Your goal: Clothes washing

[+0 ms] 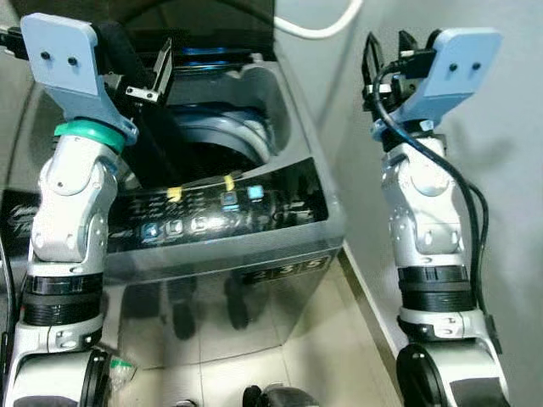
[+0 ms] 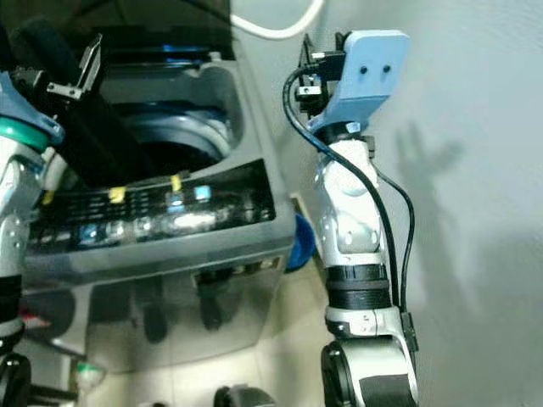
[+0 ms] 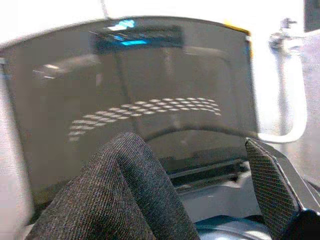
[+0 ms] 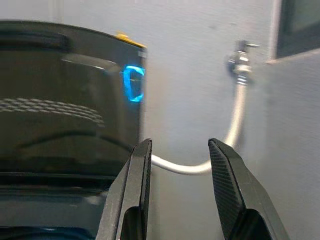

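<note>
A plain grey wall (image 1: 501, 212) fills the frame's right side; pale tiled floor (image 1: 314, 356) at the bottom; a tap (image 4: 240, 62) with white hose (image 4: 235, 125) upper right.

A home laundry corner is showing: a grey top-loading washing machine (image 1: 237, 212) is standing open at the centre of the frame, a white hose (image 4: 235, 125) is hanging from a wall tap (image 4: 241, 62) at upper right, above pale floor tiles (image 1: 297, 356).

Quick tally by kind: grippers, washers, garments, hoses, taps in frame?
Grippers: 2, left gripper shut on dark garment, right gripper open and empty
Washing machine: 1, lid up
Garments: 1
White hose: 1
Wall tap: 1
Total: 6
</note>
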{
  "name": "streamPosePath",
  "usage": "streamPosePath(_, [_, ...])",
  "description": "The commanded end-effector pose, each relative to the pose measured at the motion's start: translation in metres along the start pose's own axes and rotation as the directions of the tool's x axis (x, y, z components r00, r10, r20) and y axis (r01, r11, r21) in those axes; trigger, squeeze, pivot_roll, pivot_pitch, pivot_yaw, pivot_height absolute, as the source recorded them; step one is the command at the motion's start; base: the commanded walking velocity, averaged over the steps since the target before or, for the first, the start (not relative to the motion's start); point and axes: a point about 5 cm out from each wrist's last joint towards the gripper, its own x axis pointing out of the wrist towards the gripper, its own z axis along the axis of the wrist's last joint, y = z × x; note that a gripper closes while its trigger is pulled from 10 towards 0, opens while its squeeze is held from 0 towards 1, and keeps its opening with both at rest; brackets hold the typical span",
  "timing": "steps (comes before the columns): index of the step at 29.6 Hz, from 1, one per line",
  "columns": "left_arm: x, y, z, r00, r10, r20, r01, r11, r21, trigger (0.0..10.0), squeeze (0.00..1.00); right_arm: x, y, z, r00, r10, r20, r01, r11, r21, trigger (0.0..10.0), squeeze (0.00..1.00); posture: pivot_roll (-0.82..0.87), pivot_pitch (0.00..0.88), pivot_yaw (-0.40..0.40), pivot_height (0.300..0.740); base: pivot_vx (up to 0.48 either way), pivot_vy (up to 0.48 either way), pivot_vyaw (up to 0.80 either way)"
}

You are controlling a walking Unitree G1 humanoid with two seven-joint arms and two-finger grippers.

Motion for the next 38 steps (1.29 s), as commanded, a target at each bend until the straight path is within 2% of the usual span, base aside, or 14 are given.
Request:
streamPosePath(1, [0.0002, 0.0004, 0.0024, 1.000, -0.003, 0.018, 0.003, 1.000, 0.007, 10.0, 0.00, 0.0034, -0.0013, 0.0041, 1.000, -0.010, 0.023, 0.010, 1.000, 0.005, 10.0, 0.00, 0.06, 0.043, -0.002, 0.740, 0.000, 0.000, 0.80])
streamPosePath(36, [0.0026, -0.0009, 0.0033, 1.000, -0.021, 0.021, 0.020, 1.000, 0.011, 10.0, 0.00, 0.0028, -0.0026, 0.0032, 0.999, -0.025, 0.028, 0.025, 1.000, 0.008, 10.0, 0.00, 0.06, 0.039, 0.010, 0.740, 0.000, 0.000, 0.80])
streamPosePath(38, [0.0027, -0.0007, 0.0031, 1.000, -0.021, 0.020, 0.021, 1.000, 0.012, 10.0, 0.00, 0.0024, -0.0022, 0.0032, 0.999, -0.026, 0.030, 0.025, 0.999, 0.023, 10.0, 0.00, 0.06, 0.039, 0.012, 0.740, 0.000, 0.000, 0.00])
